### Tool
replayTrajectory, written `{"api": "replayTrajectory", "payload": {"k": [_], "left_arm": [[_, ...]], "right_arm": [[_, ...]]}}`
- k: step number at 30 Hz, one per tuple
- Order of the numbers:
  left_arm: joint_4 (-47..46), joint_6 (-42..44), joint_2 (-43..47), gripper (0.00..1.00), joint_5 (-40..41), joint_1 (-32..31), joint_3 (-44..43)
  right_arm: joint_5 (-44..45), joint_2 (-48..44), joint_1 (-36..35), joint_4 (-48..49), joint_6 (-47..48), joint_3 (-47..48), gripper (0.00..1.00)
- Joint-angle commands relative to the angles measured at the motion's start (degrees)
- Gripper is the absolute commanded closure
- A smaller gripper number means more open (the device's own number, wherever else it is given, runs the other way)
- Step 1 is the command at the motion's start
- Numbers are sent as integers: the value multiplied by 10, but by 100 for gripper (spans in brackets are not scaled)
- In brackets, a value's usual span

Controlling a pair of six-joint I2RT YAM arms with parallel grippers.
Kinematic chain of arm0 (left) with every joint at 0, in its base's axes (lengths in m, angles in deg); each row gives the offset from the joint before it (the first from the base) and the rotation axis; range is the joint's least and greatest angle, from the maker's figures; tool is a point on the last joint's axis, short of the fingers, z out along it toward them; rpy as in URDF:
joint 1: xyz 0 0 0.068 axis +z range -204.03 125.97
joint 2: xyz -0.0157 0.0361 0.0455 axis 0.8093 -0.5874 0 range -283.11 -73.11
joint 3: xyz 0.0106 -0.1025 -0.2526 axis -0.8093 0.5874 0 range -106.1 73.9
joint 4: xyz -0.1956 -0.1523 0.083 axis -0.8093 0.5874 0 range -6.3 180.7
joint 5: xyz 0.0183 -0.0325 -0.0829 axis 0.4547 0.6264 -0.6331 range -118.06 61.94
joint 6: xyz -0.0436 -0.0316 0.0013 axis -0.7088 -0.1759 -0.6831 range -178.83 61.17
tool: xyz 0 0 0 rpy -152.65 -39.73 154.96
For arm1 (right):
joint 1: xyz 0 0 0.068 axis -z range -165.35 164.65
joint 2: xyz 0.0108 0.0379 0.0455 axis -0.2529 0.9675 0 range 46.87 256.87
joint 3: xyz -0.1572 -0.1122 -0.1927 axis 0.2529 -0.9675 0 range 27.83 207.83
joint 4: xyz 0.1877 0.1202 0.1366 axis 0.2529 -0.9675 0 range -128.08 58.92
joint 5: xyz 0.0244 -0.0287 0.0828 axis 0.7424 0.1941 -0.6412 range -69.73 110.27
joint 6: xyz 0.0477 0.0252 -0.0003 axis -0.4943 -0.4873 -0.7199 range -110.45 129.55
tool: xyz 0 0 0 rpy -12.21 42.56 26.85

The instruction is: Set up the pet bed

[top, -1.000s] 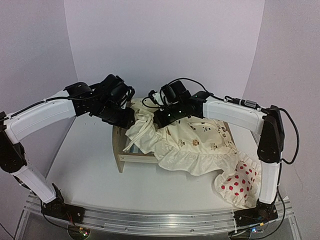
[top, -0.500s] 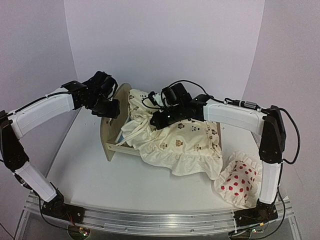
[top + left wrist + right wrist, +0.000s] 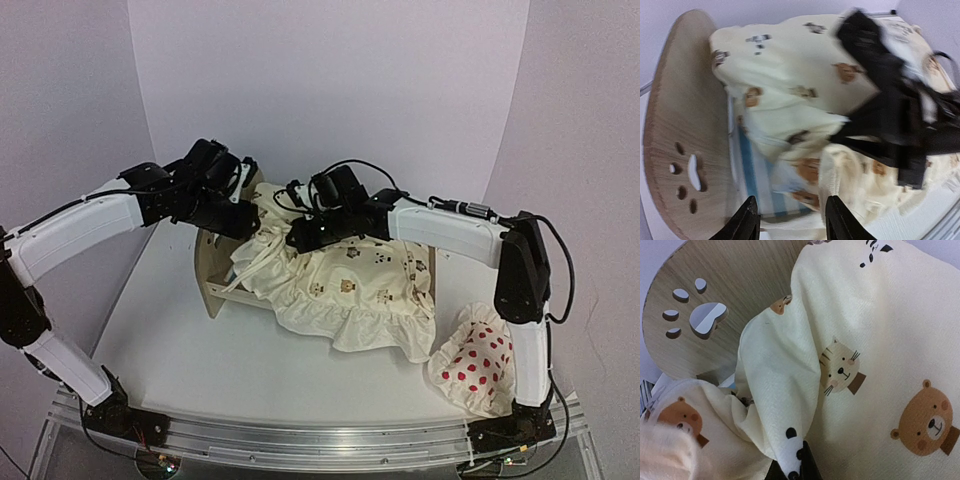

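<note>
Frame first: the pet bed (image 3: 212, 282) stands left of centre on the table (image 3: 150, 345). Its paw-print end board (image 3: 680, 135) is upright at the left end, and a strip of blue-and-white base shows just inside it. Over the rest lies the cream cloth cover, bunched up against that board and spilling off the near rail onto the table.

Now the right gripper (image 3: 300, 236) is clamped tight on a fold of the cream cover, pinched right at the fingertips in its wrist view. Over by the end board the left gripper (image 3: 791, 220) hovers with its jaws parted about halfway, and I can see nothing between them. The red-dotted pillow (image 3: 478, 365) waits well apart at the near right.

As I read it, the job now is seating that cover flat. The right arm should draw the fold toward the bed's right end, low and slow, without lifting the light frame. The left can steady the board or press the bunched fabric down inside the rails. The risk is dragging the whole bed along.
</note>
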Motion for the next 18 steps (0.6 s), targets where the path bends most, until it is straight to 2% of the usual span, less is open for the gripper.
{"api": "replayTrajectory", "payload": {"k": [1, 11, 18], "left_arm": [[-26, 20, 21, 54, 27, -66, -25], [3, 5, -22, 49, 101, -107, -10], [-4, 4, -44, 53, 117, -107, 6]], "right_arm": [[7, 28, 5, 4, -21, 51, 100], [20, 47, 5, 7, -22, 76, 100], [13, 41, 5, 7, -22, 74, 100]]}}
